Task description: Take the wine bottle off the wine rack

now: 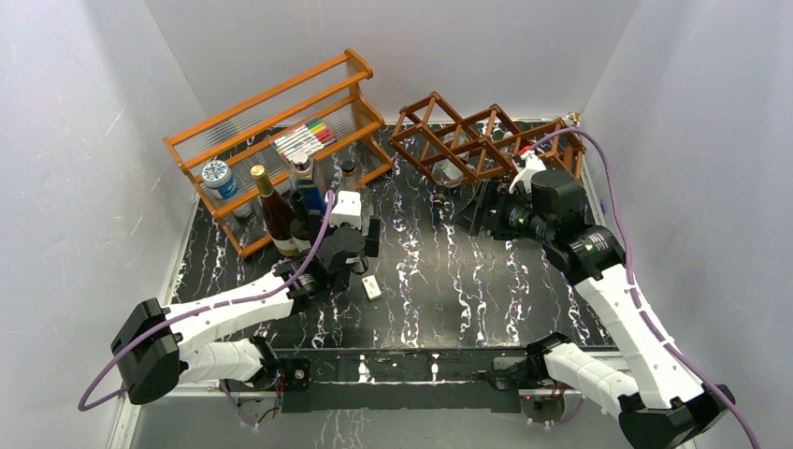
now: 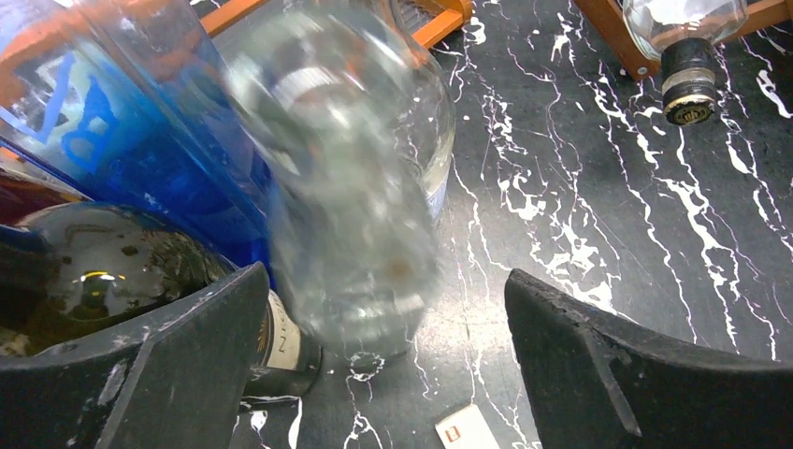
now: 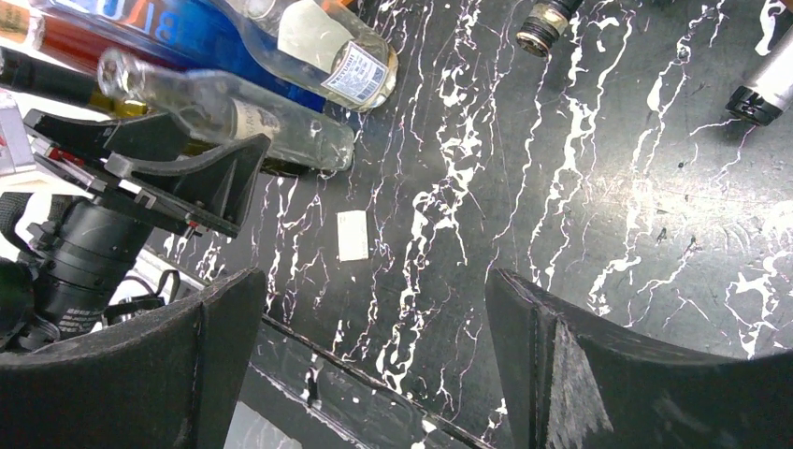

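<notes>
The dark reddish-brown wine rack (image 1: 477, 140) stands at the back right. A clear bottle with a black cap (image 2: 687, 79) lies in a low cell, its neck poking out toward the table; its neck also shows in the right wrist view (image 3: 547, 23). My right gripper (image 1: 477, 204) is open and empty over the table just in front of the rack (image 3: 374, 309). My left gripper (image 1: 341, 223) is open, its jaws wide apart (image 2: 388, 309). A blurred clear bottle (image 2: 346, 187) stands just beyond and between its fingers, not clamped.
An orange tiered shelf (image 1: 281, 140) at the back left holds markers and a can. A dark wine bottle (image 1: 276, 215), a blue bottle (image 1: 306, 187) and clear bottles stand before it. A small white card (image 1: 371, 287) lies mid-table. A silver bottle top (image 3: 762, 89) pokes from the rack.
</notes>
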Available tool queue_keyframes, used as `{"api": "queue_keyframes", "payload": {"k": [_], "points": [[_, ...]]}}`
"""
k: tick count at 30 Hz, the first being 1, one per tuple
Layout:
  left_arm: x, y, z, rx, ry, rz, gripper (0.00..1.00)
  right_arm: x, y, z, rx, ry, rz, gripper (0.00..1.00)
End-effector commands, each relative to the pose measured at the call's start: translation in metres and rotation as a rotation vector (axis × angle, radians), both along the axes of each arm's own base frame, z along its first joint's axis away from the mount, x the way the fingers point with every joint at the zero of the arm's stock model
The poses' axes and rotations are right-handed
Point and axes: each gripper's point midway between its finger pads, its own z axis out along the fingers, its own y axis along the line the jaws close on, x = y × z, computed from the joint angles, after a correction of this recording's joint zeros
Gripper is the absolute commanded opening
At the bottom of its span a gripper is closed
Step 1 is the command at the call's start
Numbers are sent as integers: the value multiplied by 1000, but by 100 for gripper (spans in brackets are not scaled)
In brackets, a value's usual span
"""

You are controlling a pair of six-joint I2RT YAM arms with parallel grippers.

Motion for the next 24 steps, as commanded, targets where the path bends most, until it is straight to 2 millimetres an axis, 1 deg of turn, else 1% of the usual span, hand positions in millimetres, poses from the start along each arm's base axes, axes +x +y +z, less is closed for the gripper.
{"api": "queue_keyframes", "payload": {"k": [1,3,7,10,13,16,20,24], "points": [[-4,1,24,-42,-12,-18,98,7,6,3,15,-31,15,98],[-6,3,32,-40,-10,-31,98,8,7,-1,13,-19,18,98],[-12,7,54,-56,-25,-57,98,8,10,-9,18,0,23,98],[-21,-3,75,-45,-43,-184,98,10,10,-18,7,12,24,98],[-33,-10,97,-45,-72,-304,98,18,2,-39,-64,30,-11,98],[-42,-7,120,-55,-108,-358,98,25,-6,-57,-128,65,-51,98],[-53,-3,154,-90,-172,-415,98,37,1,-62,-108,46,-51,98],[-58,-13,187,-102,-265,-495,98,55,11,-62,-68,2,-57,98]]}}
